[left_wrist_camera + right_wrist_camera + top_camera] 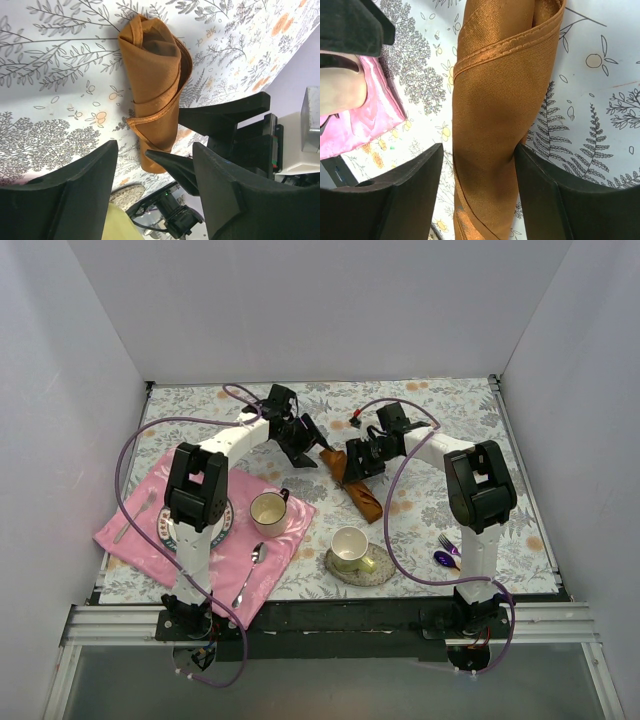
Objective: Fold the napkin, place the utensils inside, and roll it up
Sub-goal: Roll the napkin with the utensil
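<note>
- Where you look down, a flowery table [450, 410] sits between white walls [320, 300].
- Your right pincer [477, 155] is open, a finger each side of the rolled orange napkin [366, 502] mid-table.
- Your left pincer [155, 147] is open too, empty, by the roll's far end.
- A purple fork [449, 543] and spoon [444, 560] lie near the right edge, a pink cloth [130, 535] at the left.

Plain white panel walls [320, 310] on three sides, tabletop [450, 410] covered in grey-leaf and orange-blossom print, aluminium rail [330, 628] and black strip [340, 610] along near edge, soft even light
</note>
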Available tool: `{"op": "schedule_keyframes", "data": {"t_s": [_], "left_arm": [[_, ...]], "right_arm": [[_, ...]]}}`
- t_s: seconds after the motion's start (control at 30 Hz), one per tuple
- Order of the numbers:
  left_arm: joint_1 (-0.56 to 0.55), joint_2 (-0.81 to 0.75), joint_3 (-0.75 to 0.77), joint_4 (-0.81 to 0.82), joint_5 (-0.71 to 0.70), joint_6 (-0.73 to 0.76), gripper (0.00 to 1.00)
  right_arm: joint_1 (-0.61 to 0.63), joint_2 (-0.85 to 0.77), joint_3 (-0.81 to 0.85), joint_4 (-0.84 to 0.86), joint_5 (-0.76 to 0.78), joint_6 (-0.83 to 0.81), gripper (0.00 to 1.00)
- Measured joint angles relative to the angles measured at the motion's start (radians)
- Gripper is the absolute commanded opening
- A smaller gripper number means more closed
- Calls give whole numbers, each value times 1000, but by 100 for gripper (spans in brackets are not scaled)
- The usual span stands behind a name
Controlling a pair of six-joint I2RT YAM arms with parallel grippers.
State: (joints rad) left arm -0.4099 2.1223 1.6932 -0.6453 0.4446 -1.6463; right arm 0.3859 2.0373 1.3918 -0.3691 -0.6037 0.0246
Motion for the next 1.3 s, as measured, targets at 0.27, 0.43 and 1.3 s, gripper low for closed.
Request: {"op": "schedule_keyframes", "data": {"t_s": [0.27, 0.43, 1.3], "left_arm": [[2, -3, -74, 33, 33, -10, 58], [0, -3, -96, 81, 64, -26, 56], [0, -163, -176, 99, 15, -75, 57]], "right_arm": [[-19, 0, 23, -5, 2, 57, 73], [-55, 0, 64, -10, 1, 91, 73], [54, 79, 164, -62, 138, -23, 90]]}}
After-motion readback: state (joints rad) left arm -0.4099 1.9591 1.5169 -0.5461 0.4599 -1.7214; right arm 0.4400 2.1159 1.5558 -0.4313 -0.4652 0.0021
